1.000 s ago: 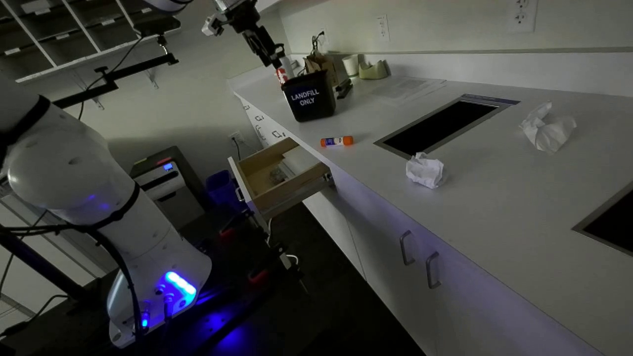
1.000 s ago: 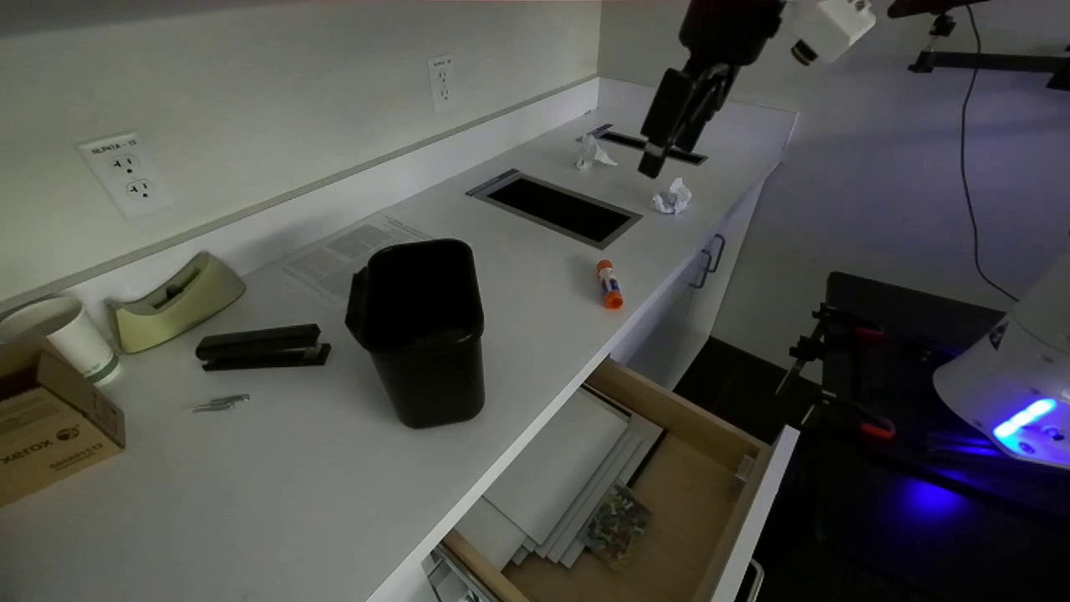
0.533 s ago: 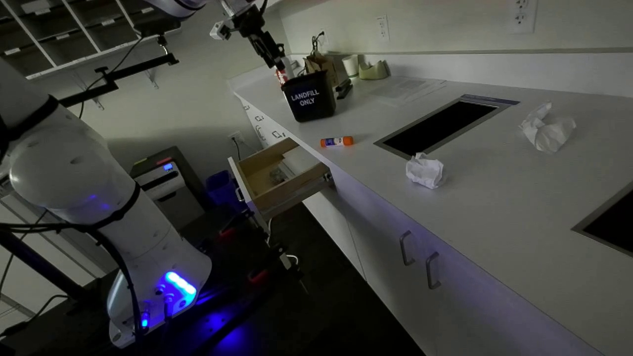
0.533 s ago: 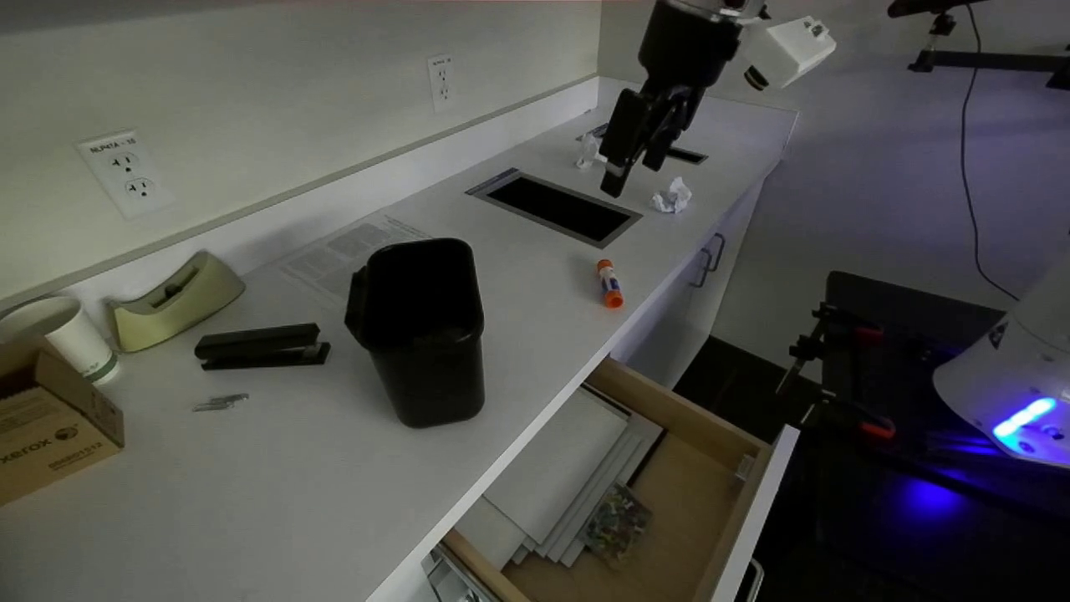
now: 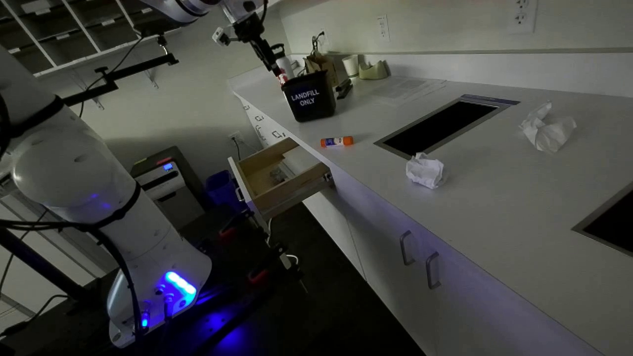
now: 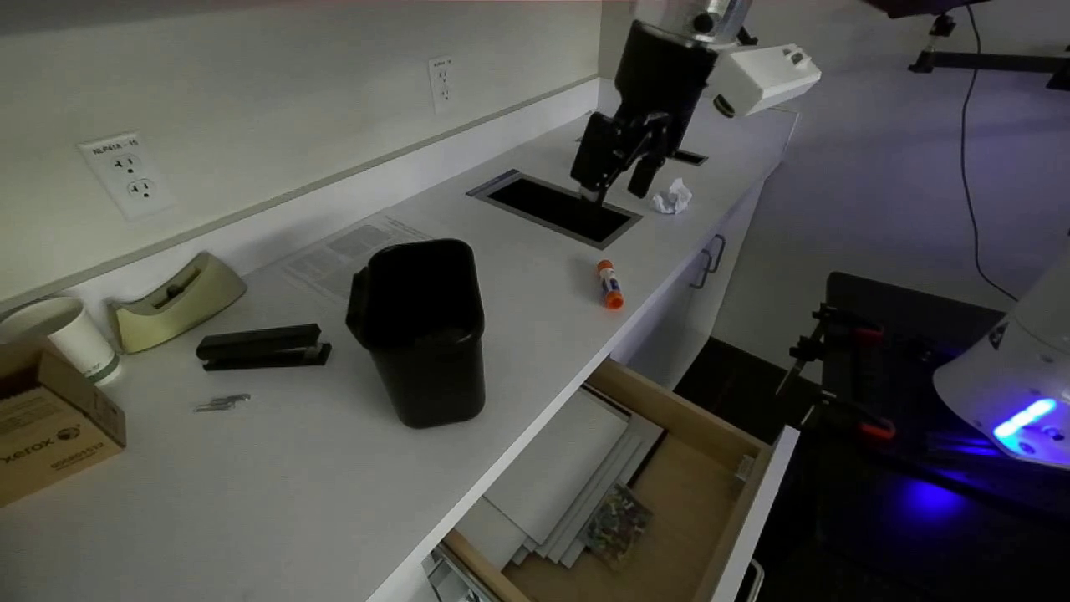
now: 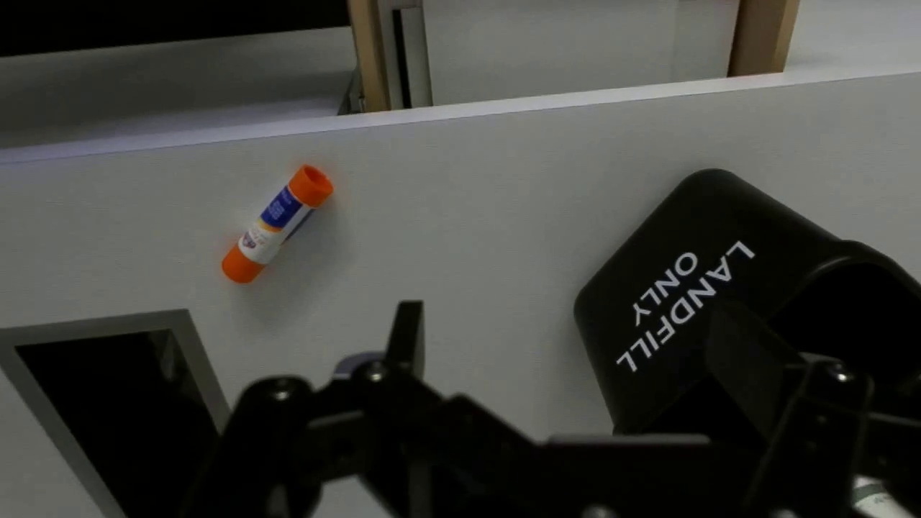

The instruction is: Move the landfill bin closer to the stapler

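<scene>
In an exterior view the bench (image 6: pixel 276 502) carries the landfill bin (image 6: pixel 436 380), upright; from the bin, the gripper (image 6: pixel 617 194) hangs toward two o'clock, its jaws parted; the stapler (image 6: pixel 263 345) lies near, at nine o'clock; the glue stick (image 6: pixel 609 284) lies between two and three.

A long, smooth white countertop (image 6: pixel 276 502) has two dark rectangular insets (image 5: pixel 447 126) framed in grey. On it, an upright, tapered black plastic bin (image 6: pixel 439 385) lettered LANDFILL ONLY in white stands near a low black stapler (image 6: pixel 261 344). Beside the stapler lie thin silvery metal strips (image 6: pixel 221 403); close by are a curved yellow-green tape dispenser (image 6: pixel 182 307), a white paper cup (image 6: pixel 88 343) and a brown cardboard box (image 6: pixel 63 435). Near the front edge lies an orange-capped, blue-and-white cylindrical glue stick (image 7: pixel 277 224); well apart from the bin rest a compact white paper wad (image 5: pixel 425 170) and a looser, crumpled white paper wad (image 5: pixel 548 129).
</scene>
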Action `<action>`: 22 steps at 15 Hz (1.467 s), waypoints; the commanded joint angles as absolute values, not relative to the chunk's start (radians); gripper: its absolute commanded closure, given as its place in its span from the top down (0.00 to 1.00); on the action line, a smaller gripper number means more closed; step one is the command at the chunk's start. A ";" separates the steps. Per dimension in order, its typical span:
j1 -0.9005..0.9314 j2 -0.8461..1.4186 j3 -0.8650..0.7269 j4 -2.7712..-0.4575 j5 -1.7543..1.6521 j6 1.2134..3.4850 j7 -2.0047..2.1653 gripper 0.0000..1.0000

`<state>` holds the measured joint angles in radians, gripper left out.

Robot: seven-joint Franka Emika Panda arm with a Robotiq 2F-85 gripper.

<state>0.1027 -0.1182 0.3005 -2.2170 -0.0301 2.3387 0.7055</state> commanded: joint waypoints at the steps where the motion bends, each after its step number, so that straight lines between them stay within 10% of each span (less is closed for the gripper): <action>1: 0.138 0.035 0.304 -2.098 -0.113 2.387 0.890 1.00; 22: 0.296 0.412 0.158 -1.747 -0.140 2.404 1.030 1.00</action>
